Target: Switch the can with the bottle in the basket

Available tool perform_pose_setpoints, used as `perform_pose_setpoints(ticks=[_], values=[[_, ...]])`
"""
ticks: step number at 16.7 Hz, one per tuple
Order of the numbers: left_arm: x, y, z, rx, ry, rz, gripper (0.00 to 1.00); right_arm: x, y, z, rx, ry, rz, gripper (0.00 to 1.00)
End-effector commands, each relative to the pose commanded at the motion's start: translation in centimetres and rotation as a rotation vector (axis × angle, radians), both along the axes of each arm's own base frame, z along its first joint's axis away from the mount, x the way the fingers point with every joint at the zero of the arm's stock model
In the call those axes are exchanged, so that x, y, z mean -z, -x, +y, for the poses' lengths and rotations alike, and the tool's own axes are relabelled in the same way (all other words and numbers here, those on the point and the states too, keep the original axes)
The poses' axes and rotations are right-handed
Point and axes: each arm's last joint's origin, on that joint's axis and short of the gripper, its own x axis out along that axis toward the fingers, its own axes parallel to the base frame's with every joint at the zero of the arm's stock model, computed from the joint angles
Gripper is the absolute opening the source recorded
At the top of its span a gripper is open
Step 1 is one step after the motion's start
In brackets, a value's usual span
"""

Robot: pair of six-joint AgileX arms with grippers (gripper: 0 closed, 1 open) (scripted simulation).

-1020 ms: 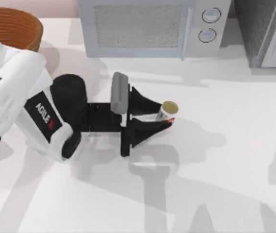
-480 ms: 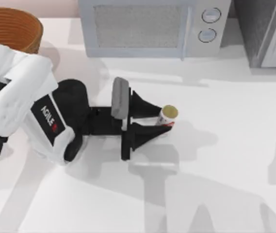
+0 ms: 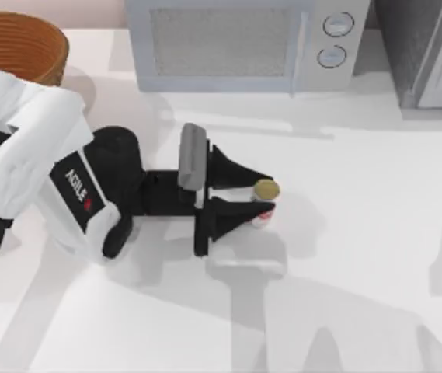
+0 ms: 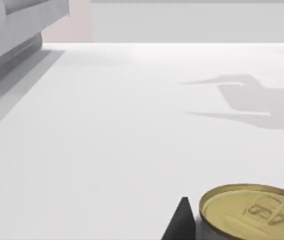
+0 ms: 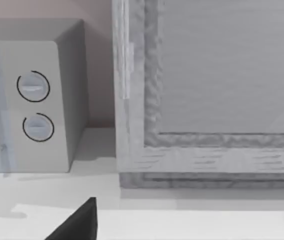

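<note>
Left claw (image 3: 258,200) around can (image 3: 265,191)

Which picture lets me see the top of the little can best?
The left wrist view: the can sits close, its gold lid and pull tab plain. The top view shows it small between the left gripper fingers. The right wrist view faces the microwave instead.

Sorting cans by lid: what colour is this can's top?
Dull gold-olive, with a pull tab; the can shows it best in the left wrist view.

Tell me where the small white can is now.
In the top view, the small white can with gold top stands mid-table between the left pincer fingers, before the grey microwave.
</note>
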Motion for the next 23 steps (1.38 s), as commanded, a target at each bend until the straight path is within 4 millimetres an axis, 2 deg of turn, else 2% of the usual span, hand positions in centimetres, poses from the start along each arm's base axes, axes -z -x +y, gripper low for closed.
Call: perform_pose_setpoints(ticks=[5,6,15,17,20,23], values=[[0.0,0.0,0.0,0.0,0.0,0.0,0.98,0.0,0.0,0.0,0.0,0.0,0.0,1.0],[0.0,0.0,0.0,0.0,0.0,0.0,1.0,0.0,0.0,0.0,0.0,0.0,0.0,1.0],[0.0,0.0,0.0,0.0,0.0,0.0,1.0,0.0,0.0,0.0,0.0,0.0,0.0,1.0],[-0.5,0.0,0.6,-0.034,-0.008,0.023,1.0,0.0,0.0,0.0,0.0,0.0,0.0,1.0],[-3.0,-0.1,2.4,-0.153,-0.027,0.076,1.0,0.0,0.0,0.0,0.0,0.0,0.0,1.0],[-7.6,0.6,5.0,-0.325,-0.041,0.106,1.0,0.0,0.0,0.0,0.0,0.0,0.0,1.0]])
